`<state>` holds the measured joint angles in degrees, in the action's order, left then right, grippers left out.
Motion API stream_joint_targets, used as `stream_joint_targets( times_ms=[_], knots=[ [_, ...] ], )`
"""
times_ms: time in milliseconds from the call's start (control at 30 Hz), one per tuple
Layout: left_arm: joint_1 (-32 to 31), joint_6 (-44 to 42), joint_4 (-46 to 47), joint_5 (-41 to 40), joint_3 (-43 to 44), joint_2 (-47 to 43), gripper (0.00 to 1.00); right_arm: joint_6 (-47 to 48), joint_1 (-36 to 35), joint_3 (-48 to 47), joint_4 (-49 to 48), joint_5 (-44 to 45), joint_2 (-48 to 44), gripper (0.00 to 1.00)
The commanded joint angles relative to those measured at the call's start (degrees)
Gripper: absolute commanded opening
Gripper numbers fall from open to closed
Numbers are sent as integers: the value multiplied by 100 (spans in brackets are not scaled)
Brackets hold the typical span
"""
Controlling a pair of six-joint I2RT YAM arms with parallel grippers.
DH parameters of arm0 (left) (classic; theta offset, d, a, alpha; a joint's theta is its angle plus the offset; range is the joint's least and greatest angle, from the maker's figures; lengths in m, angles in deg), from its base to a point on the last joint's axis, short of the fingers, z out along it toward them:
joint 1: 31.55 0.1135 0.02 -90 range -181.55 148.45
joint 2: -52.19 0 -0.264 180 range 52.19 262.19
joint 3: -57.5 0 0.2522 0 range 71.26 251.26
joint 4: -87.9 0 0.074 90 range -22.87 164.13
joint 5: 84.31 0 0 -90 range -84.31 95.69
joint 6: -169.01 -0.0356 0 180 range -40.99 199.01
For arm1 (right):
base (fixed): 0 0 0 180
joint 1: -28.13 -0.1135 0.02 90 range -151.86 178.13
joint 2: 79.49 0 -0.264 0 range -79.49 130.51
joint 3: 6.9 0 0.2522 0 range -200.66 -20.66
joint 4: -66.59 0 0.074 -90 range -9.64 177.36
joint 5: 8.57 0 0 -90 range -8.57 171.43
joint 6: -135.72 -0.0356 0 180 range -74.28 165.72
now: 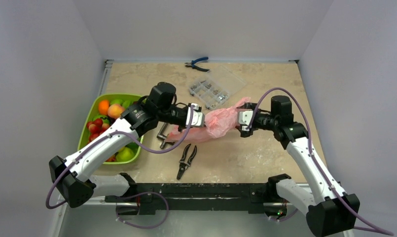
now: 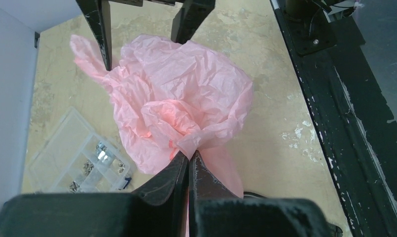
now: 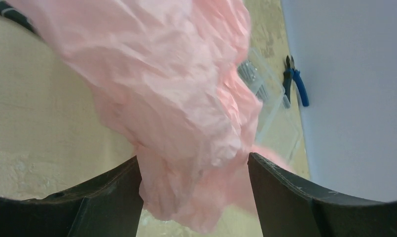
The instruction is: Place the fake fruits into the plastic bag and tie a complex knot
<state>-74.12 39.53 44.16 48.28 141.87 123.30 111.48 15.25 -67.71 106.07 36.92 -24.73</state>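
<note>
Leftward, fake fruits [image 1: 107, 112] sit in the green tray [image 1: 86, 126]. Mid-table, our left gripper [image 2: 189, 157] pinches the plastic bag [image 2: 186, 84]. We judge it light, limp, slippery; best bunched near a handle. Right gripper [image 3: 194, 159] gapes around film, gripping nothing.

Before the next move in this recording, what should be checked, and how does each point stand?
1. Left fingers shut on the plastic bag: ok.
2. Right fingers open, with bag film between them: ok.
3. All fake fruits in the bag: not ok, many lie in the green tray.
4. Knot tied: cannot tell, only gathered film shows at the left fingers.
</note>
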Motion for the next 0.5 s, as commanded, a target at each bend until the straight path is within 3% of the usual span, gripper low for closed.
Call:
stream_joint_targets(
  times_ms=[0, 100, 233, 267, 467],
  knots=[
    [82, -493, -96, 261, 168, -206, 0, 89, 210, -316, 122, 247, 36, 66],
    [157, -583, -34, 202, 134, -428, 0, 460, 315, -89, 120, 542, 79, 43],
    [178, -726, 186, -112, -113, -884, 0, 673, 539, 243, -47, 952, 259, 4],
    [185, -770, 283, -248, -219, -1028, 0, 712, 665, 275, -60, 987, 324, 0],
    [231, -1018, 1312, -1391, -1204, -1775, 0, 817, 1553, -104, 470, 937, 943, 0]
  ],
)
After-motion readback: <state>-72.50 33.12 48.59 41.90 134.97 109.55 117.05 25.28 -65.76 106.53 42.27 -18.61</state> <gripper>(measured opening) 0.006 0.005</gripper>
